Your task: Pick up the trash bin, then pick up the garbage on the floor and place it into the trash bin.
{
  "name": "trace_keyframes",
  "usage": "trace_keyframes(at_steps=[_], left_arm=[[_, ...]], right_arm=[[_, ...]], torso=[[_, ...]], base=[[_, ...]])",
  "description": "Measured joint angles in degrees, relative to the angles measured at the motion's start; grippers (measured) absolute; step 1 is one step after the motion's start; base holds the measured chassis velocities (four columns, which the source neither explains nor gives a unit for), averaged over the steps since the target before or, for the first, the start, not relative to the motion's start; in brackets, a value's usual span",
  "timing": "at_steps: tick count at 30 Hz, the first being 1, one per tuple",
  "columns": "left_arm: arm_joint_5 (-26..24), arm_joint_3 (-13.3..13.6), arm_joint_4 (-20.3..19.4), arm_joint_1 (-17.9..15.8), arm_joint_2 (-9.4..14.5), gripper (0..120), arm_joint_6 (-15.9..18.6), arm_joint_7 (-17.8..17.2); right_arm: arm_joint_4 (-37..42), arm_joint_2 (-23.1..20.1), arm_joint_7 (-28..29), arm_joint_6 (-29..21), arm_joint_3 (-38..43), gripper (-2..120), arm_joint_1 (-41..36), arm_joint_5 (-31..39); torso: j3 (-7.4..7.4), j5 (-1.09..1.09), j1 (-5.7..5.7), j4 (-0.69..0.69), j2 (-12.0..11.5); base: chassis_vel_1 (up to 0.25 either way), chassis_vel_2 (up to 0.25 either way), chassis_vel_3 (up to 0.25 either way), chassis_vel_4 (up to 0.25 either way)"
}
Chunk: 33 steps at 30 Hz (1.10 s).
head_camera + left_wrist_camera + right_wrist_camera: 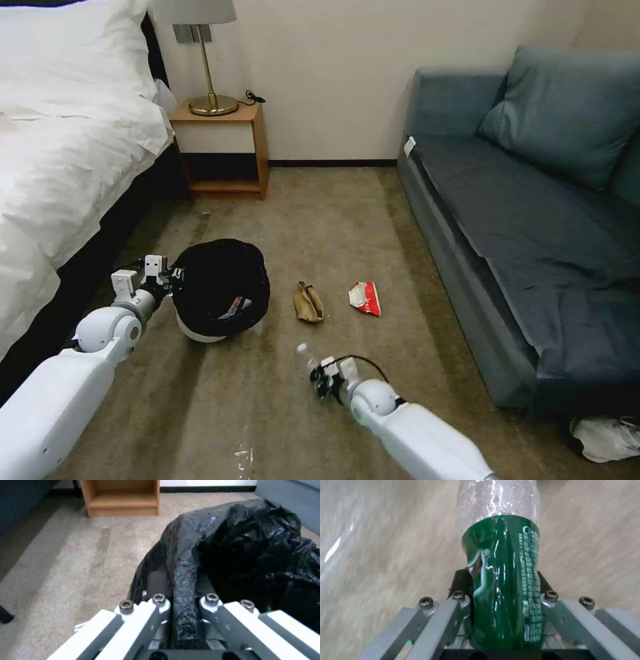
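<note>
On my left, the left gripper (162, 272) has its jaws closed on the rim of the trash bin (220, 288); the left wrist view shows the folded black bag (253, 555) pinched between them. The bin hangs tilted toward me, its white base (200, 332) visible below the bag, beside the bed (60, 153) and above the floor (267, 413). I can see a small red-and-white scrap (235, 307) lying inside the bin.

Moving right, a crumpled brown paper bag (309, 302) lies on the carpet just right of the bin. A red-and-white crushed packet (366, 297) lies near it, the two apart.

Nearer to me, the right gripper (321, 381) has its jaws clamped on the clear bottle (501, 580), gripping it across the green label (506, 600). In the head view the bottle's clear end (305, 354) points away from the arm, toward the bin. I cannot tell whether the bottle touches the carpet.

At far right stands the blue sofa (533, 220), with a white sneaker (607, 437) at its near corner.
</note>
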Motion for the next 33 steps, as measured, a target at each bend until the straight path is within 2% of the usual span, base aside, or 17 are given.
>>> trace_keyframes(at_steps=[4,9,12,14,17,20,24,26,27,33], left_arm=[[0.0,0.2,-0.1,0.0,0.0,4,0.0,0.0],[0.1,1.0,-0.2,-0.3,-0.3,4,0.0,-0.2],[0.1,1.0,-0.2,-0.3,-0.3,4,0.0,-0.2],[0.1,1.5,-0.3,-0.5,-0.5,4,0.0,-0.2],[0.2,2.1,-0.2,-1.0,-0.8,4,0.0,-0.3],[0.2,2.9,0.3,-1.7,-1.3,4,0.0,-0.3],[0.2,3.7,0.7,-2.6,-2.1,4,0.0,-0.2],[0.2,4.2,1.0,-3.0,-2.6,4,0.0,-0.2],[0.2,4.5,1.3,-3.3,-3.2,4,-0.1,-0.2],[0.3,4.5,1.7,-3.4,-3.7,4,-0.3,-0.2]], right_arm=[[1.8,-1.7,0.0,0.0,0.1,22,2.1,0.4],[5.8,-5.9,0.1,-0.2,0.0,22,5.6,2.4],[6.1,-6.1,0.1,-0.2,-0.1,22,5.7,2.6],[8.8,-9.1,0.4,-0.3,-0.7,22,7.3,3.7],[11.9,-11.3,0.6,-0.2,-1.3,22,9.1,4.8],[14.9,-11.8,1.0,-0.2,-2.4,22,11.4,7.0],[17.4,-10.7,1.9,-0.8,-4.0,22,13.8,10.3],[18.4,-9.0,2.7,-1.1,-5.4,22,15.5,12.0],[19.3,-6.4,3.6,-1.2,-7.2,22,17.9,13.9],[19.3,-2.5,4.7,-1.2,-9.8,22,21.8,16.5]], torso=[[0.0,0.0,0.0,0.02,0.0],[0.0,0.0,0.0,0.01,0.0],[0.0,0.0,0.0,0.01,0.0],[0.0,0.02,0.0,0.0,0.0],[-0.01,0.0,0.0,-0.02,0.0],[-0.01,0.0,0.0,0.02,0.0],[-0.01,0.0,0.0,0.02,0.0],[-0.01,-0.01,0.0,0.0,0.0],[-0.01,-0.02,0.0,0.02,0.0],[-0.01,-0.02,0.0,0.03,0.0]], base=[[0.0,0.0,0.0,0.0],[0.0,0.0,0.0,0.0],[0.0,0.0,0.0,0.0],[0.0,0.0,0.0,0.0],[0.0,0.0,0.0,0.0],[0.0,0.0,0.0,0.0],[0.0,0.0,0.0,0.0],[0.0,0.0,0.0,0.0],[0.0,0.0,0.0,0.0],[0.0,0.0,0.0,0.0]])
